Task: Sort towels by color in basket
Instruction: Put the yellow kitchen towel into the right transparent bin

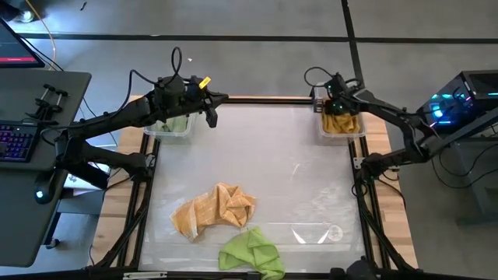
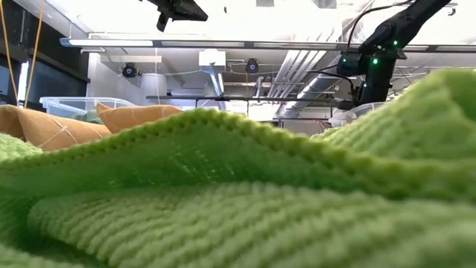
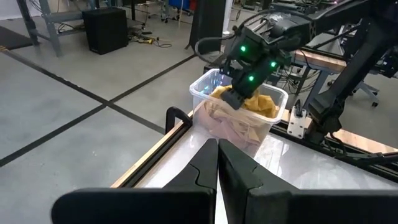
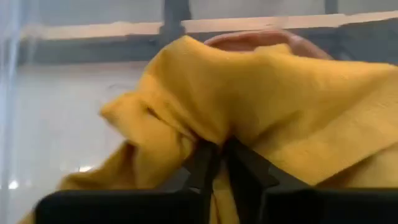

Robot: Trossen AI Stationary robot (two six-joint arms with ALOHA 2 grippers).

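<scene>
An orange-tan towel [image 1: 214, 208] and a lime green towel [image 1: 250, 253] lie crumpled on the table near its front edge; the green one fills the low view [image 2: 238, 193]. My right gripper [image 1: 336, 109] reaches down into the clear bin at the far right [image 1: 342, 134], shut on a mustard yellow towel [image 4: 261, 99] that lies on a pink-brown towel [image 3: 233, 124]. My left gripper [image 1: 211, 113] is shut and empty, held above the table beside the clear bin at the far left [image 1: 166, 132], which holds green towels [image 1: 176, 123]. My right gripper pinches a bunched fold of the mustard yellow towel [image 4: 211, 134] between its two fingers. The fingers come from above, pointing down into the bin. The towel rests in the bin on the towels below it, slack.
The table is covered by a clear sheet inside a dark frame [image 1: 257, 99]. A desk with a keyboard [image 1: 15, 144] stands to the left, and equipment with lights [image 1: 455, 105] to the right. The middle of the table between the bins and the loose towels is bare.
</scene>
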